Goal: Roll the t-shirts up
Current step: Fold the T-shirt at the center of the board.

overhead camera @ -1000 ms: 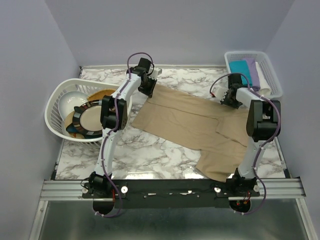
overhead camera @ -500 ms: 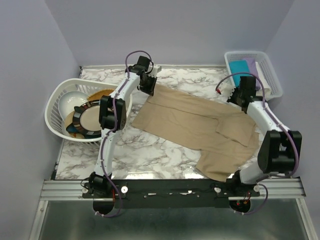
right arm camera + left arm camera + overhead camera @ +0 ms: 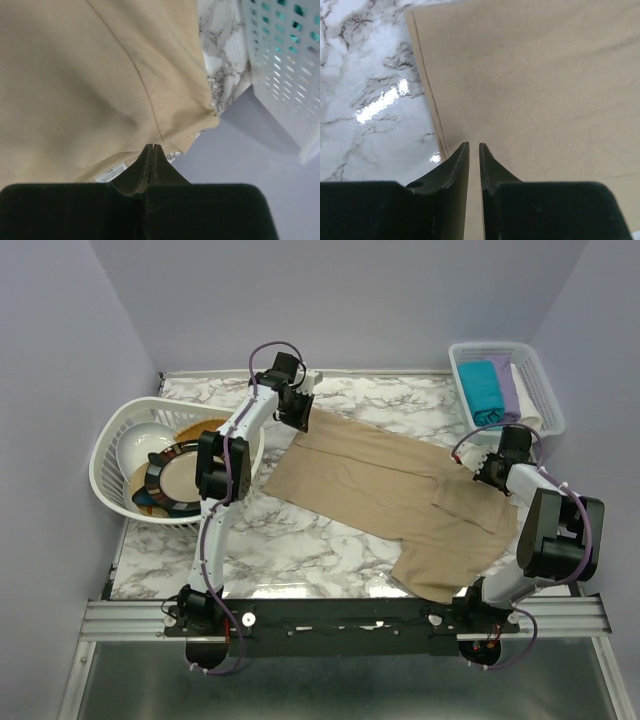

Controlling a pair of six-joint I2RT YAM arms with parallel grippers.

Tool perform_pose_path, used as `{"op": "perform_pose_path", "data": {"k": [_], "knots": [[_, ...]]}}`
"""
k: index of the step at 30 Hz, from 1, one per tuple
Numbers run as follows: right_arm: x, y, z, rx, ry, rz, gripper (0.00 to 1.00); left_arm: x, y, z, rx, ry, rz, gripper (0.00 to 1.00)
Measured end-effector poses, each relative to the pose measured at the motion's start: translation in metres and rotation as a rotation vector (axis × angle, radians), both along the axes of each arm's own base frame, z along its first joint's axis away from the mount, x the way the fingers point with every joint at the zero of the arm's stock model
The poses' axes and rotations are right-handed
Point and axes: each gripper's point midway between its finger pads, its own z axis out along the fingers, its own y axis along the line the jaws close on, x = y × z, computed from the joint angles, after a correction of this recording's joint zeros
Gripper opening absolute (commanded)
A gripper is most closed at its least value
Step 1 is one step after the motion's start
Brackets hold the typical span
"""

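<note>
At the right of the frame the right gripper has swung sideways, clamped shut on the edge of the beige t-shirt spread flat across centre frame; the left gripper, nearly closed, pinches its upper-left hem, so rolling can start

t-shirt: matt beige cloth | table: glossy marble-look | rectangular basket: white plastic mesh
</note>
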Motion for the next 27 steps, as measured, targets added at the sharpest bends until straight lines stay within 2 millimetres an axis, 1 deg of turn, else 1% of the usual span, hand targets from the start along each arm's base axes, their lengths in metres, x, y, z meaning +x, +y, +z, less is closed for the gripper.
{"op": "perform_pose_path", "data": {"k": [1, 3, 6, 9, 12, 13, 16, 20, 27], "knots": [[-0.002, -0.004, -0.007, 0.005, 0.018, -0.004, 0.0, -0.002, 0.0, -0.002, 0.002, 0.005, 0.0, 0.24], [-0.002, -0.005, -0.013, 0.014, 0.031, 0.012, 0.0, -0.005, 0.003, -0.008, 0.006, 0.02, 0.001, 0.24], [0.0, 0.002, -0.019, 0.03, 0.044, 0.08, 0.0, -0.01, 0.007, -0.016, 0.014, 0.044, 0.006, 0.24], [0.003, 0.01, -0.025, 0.042, 0.056, 0.156, 0.0, -0.01, 0.012, -0.019, 0.017, 0.052, 0.015, 0.24], [0.002, 0.012, -0.039, 0.043, 0.1, 0.193, 0.0, -0.009, 0.014, -0.019, 0.016, 0.05, 0.019, 0.24], [0.007, 0.009, -0.041, 0.028, 0.113, 0.203, 0.0, -0.008, 0.014, -0.019, 0.016, 0.048, 0.019, 0.24], [0.027, 0.001, -0.041, -0.015, 0.123, 0.242, 0.0, -0.008, 0.015, -0.019, 0.016, 0.047, 0.021, 0.24], [0.044, -0.007, -0.04, -0.065, 0.117, 0.268, 0.0, -0.007, 0.015, -0.019, 0.016, 0.045, 0.019, 0.24], [0.06, -0.014, -0.04, -0.11, 0.106, 0.29, 0.0, -0.005, 0.017, -0.017, 0.017, 0.036, 0.019, 0.25]]}}
